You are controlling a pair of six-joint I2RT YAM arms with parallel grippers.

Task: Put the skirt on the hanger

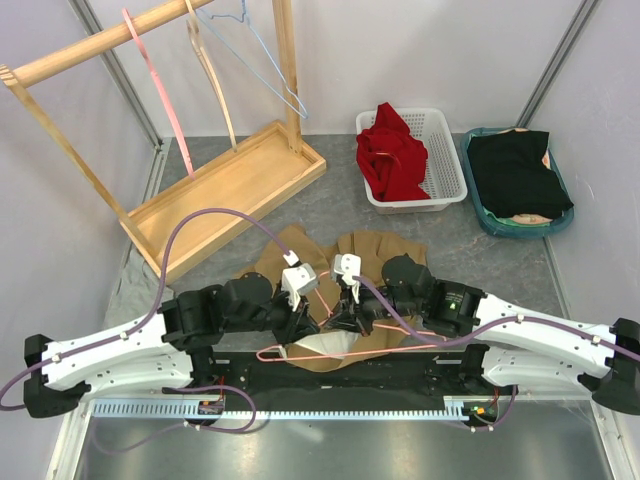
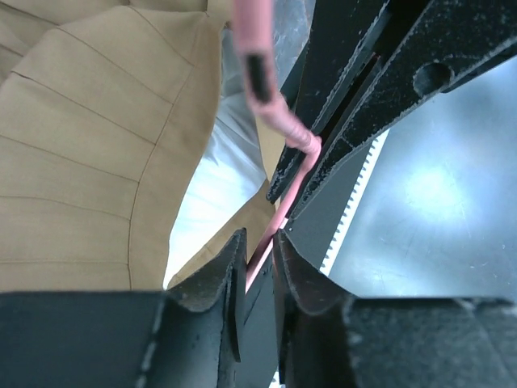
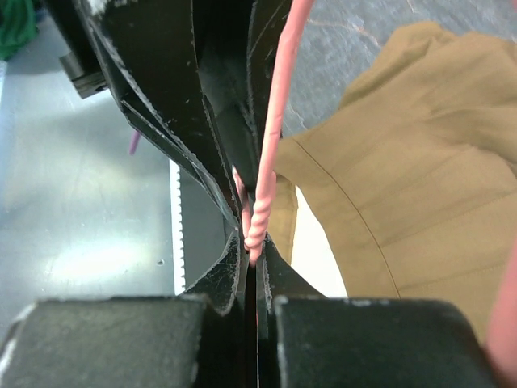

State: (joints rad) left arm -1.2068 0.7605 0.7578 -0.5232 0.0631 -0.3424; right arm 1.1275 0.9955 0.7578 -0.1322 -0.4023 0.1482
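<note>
Grey table (image 1: 480, 255), walled in on three sides. Tan skirt (image 1: 385, 250) lies flat at centre-near, waist opening with pale lining toward the arm bases. Pink hanger (image 1: 300, 351) lies across that near edge, its wire running along the front.

Left tool (image 2: 258, 263): slightly open, closing around the pink wire. Right tool (image 3: 252, 242): pressed together on the twisted neck of the hanger. Both tools sit almost touching each other over the skirt's waist.

Step, as I read it: hanger gripped and being lined up at the waist; skirt not on it yet. Next move likely needs one tool to let go and take the fabric while the other steadies the hanger.

Room: tight. Near table edge and slotted rail sit right under the tools, arms crowd each other. Open table lies beyond the skirt, before the white basket (image 1: 445, 180) and teal tray (image 1: 482, 215); wooden rack (image 1: 235, 185) stands far left, well apart.
</note>
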